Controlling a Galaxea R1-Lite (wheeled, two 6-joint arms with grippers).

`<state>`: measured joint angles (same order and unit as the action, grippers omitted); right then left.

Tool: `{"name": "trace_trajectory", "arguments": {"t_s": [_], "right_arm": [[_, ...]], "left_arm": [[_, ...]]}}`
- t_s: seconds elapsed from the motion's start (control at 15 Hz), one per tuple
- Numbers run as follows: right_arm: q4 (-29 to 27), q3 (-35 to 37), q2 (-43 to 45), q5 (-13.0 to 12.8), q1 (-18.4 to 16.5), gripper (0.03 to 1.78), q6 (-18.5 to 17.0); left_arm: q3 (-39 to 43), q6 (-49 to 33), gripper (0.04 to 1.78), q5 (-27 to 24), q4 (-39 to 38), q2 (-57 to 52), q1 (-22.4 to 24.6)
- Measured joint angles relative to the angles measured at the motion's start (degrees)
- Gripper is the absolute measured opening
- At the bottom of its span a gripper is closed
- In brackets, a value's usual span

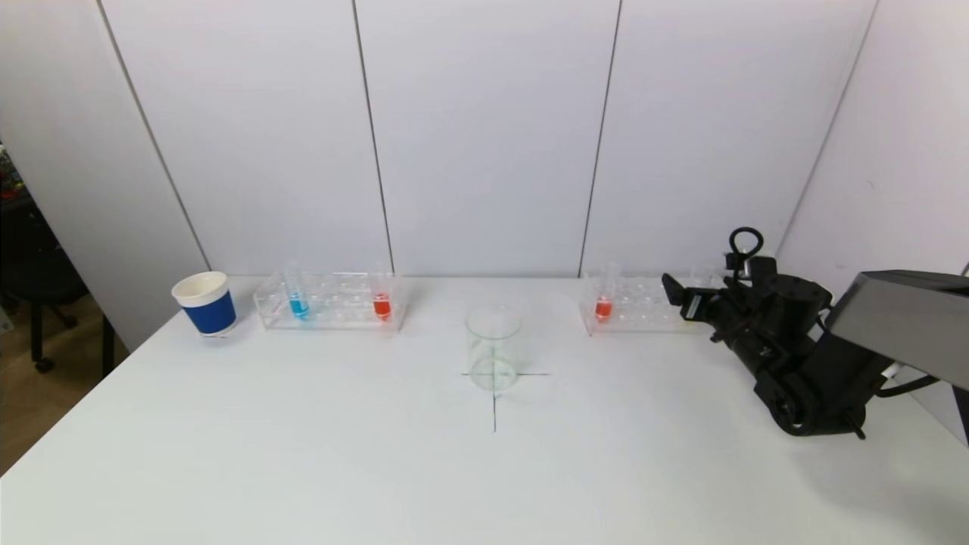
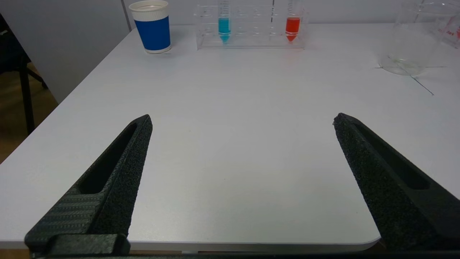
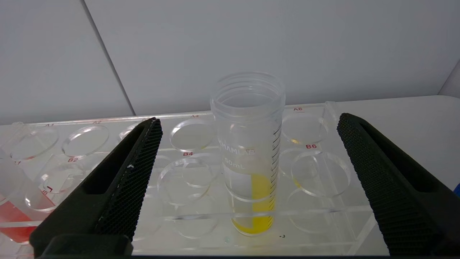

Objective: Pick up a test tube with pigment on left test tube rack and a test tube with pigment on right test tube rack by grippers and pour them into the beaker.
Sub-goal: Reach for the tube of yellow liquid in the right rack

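Note:
The left rack (image 1: pixel 329 304) holds a blue-pigment tube (image 1: pixel 297 301) and a red-pigment tube (image 1: pixel 381 303). The clear beaker (image 1: pixel 493 348) stands at mid-table. The right rack (image 1: pixel 640 309) holds a red-pigment tube (image 1: pixel 603 305). My right gripper (image 1: pixel 676 295) is open at that rack's right end. In the right wrist view, the right gripper (image 3: pixel 248 122) has one finger on each side of a tube with yellow pigment (image 3: pixel 249 162) in the rack (image 3: pixel 323 216), without touching it. My left gripper (image 2: pixel 242 120) is open and empty over the table's near left edge, out of the head view.
A blue and white paper cup (image 1: pixel 205 303) stands left of the left rack. It also shows in the left wrist view (image 2: pixel 152 27), along with the beaker (image 2: pixel 413 39). A black cross is marked on the table under the beaker. White wall panels close off the back.

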<state>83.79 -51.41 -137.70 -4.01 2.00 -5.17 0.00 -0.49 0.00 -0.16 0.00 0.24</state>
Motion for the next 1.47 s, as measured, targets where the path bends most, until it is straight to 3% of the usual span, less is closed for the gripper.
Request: {"name": "trace_trajectory", "arguments": {"t_s": [1.47], "right_arm": [[0.44,0.39,0.79,-0.01,-0.18,1.77,0.21]], "left_arm": [[0.00,-0.04,1.76,0.00,0.00,0.00,0.00]]}}
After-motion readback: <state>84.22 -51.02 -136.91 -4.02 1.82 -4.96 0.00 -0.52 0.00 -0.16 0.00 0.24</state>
